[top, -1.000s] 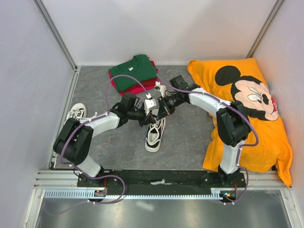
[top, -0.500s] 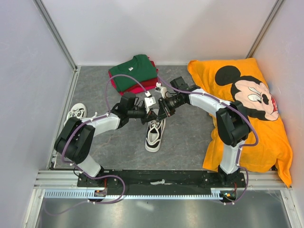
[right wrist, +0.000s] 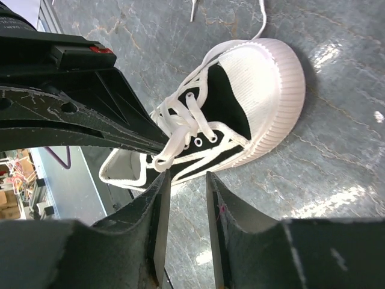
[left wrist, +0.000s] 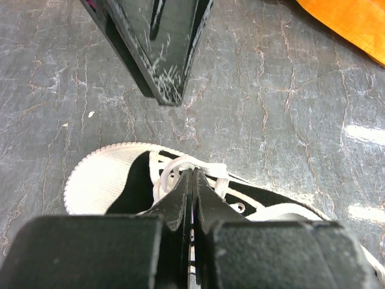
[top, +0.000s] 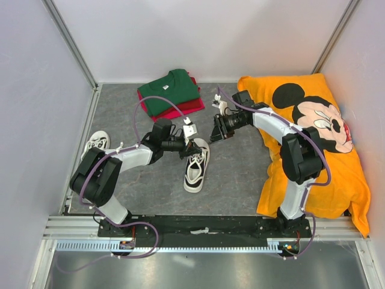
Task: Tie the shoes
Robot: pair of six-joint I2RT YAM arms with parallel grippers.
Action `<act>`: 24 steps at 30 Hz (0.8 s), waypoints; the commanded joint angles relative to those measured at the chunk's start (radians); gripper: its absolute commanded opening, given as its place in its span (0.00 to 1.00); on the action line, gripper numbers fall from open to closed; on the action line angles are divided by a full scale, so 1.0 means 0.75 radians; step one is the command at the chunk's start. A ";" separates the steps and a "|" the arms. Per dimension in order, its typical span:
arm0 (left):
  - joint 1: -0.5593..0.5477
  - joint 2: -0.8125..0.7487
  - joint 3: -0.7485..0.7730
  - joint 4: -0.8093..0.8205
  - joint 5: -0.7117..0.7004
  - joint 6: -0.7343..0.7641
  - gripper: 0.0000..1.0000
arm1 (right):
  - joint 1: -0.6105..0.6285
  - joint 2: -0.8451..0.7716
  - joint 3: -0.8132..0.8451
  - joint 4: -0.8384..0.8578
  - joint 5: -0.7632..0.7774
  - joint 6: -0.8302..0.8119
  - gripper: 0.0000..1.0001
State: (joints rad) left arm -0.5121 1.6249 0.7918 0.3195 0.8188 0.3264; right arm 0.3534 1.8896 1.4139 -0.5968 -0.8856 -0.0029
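Shoes, qty 2: centre shoe (top: 197, 165) mid-bench, second shoe (top: 96, 142) at L edge. Folded shirts, qty 2, stacked at far edge: green shirt (top: 168, 90) over red shirt (top: 191, 106). Orange cloth (top: 346, 174), qty 1, R edge. Grippers, qty 2: left gripper (left wrist: 192, 177), right gripper (right wrist: 183, 177).

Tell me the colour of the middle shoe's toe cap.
White toe cap, clearest in the right wrist view.

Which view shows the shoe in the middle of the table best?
The right wrist view: the shoe lies nearly whole there, toe and laces sharp. The top external view shows it small, partly under the left gripper. The left wrist view shows only its toe and some laces behind shut fingers.
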 commanded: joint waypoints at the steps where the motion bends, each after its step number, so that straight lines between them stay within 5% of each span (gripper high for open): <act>1: 0.000 0.008 -0.002 0.067 0.043 0.005 0.02 | 0.028 0.027 0.029 0.031 -0.008 0.034 0.36; 24: 0.002 0.018 0.004 0.091 0.111 -0.016 0.01 | 0.122 0.096 0.007 0.061 -0.124 0.094 0.34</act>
State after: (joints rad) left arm -0.5117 1.6295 0.7918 0.3359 0.8539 0.3264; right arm 0.4301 1.9465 1.4139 -0.5907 -0.9241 0.0406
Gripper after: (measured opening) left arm 0.022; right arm 0.340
